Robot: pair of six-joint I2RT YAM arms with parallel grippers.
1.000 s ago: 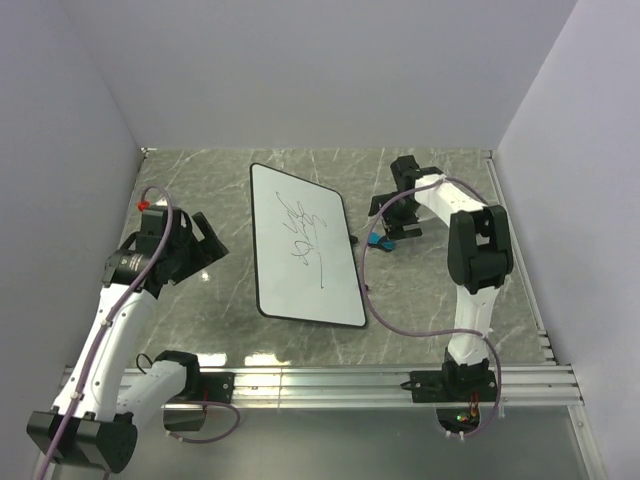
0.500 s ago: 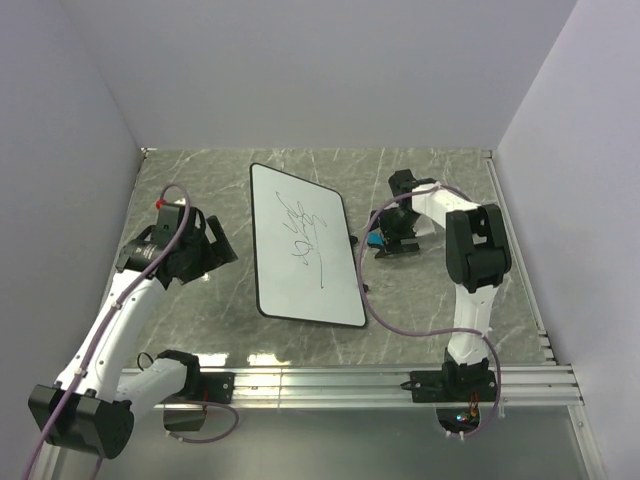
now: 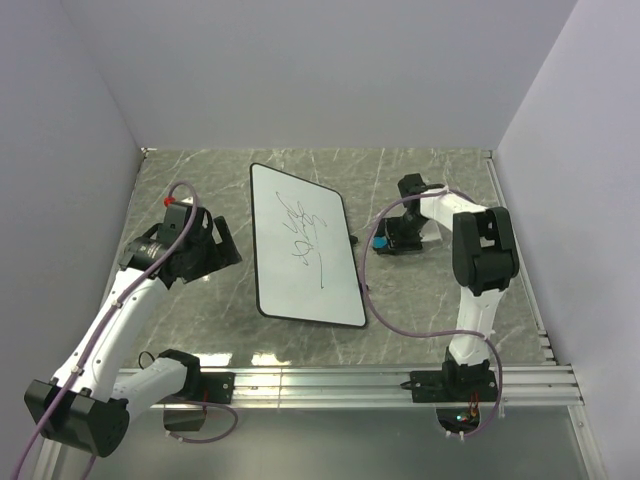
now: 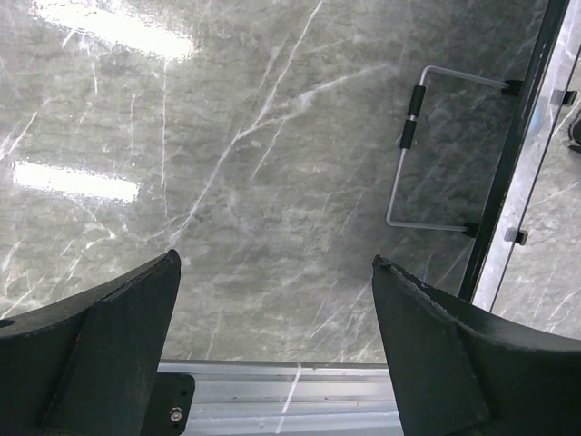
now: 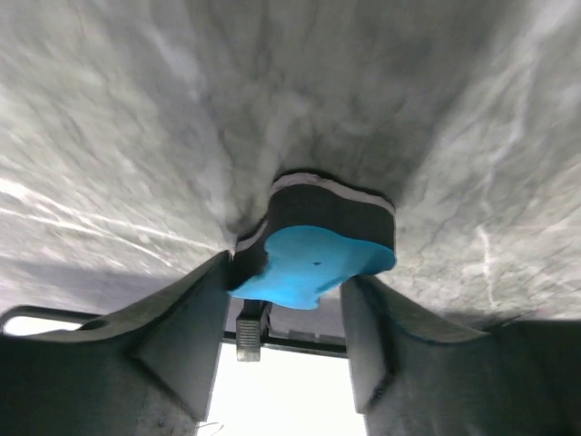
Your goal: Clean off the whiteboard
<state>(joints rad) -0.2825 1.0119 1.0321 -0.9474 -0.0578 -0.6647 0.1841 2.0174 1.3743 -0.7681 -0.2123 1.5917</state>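
The whiteboard (image 3: 305,270) stands tilted in the middle of the marble table, with black scribbles (image 3: 305,230) on its upper half. A small blue eraser (image 3: 379,241) sits on the table just right of the board. My right gripper (image 3: 386,243) reaches down over it. In the right wrist view the eraser (image 5: 313,259) is pinched between both fingers of the right gripper (image 5: 286,277), with the whiteboard (image 5: 281,391) white below it. My left gripper (image 3: 222,245) hovers left of the board, open and holding nothing. The left wrist view has the left gripper (image 4: 272,263) wide over bare marble, the board's black rim (image 4: 517,136) at its right.
An aluminium rail (image 3: 330,380) runs along the near edge and also shows in the left wrist view (image 4: 281,400). Grey walls close in the table on three sides. A purple cable (image 3: 400,325) loops from the right arm near the board's lower right corner.
The left arm has swung right, closer to the board's left edge. The right gripper has come down over the eraser and its jaws have closed in on it.
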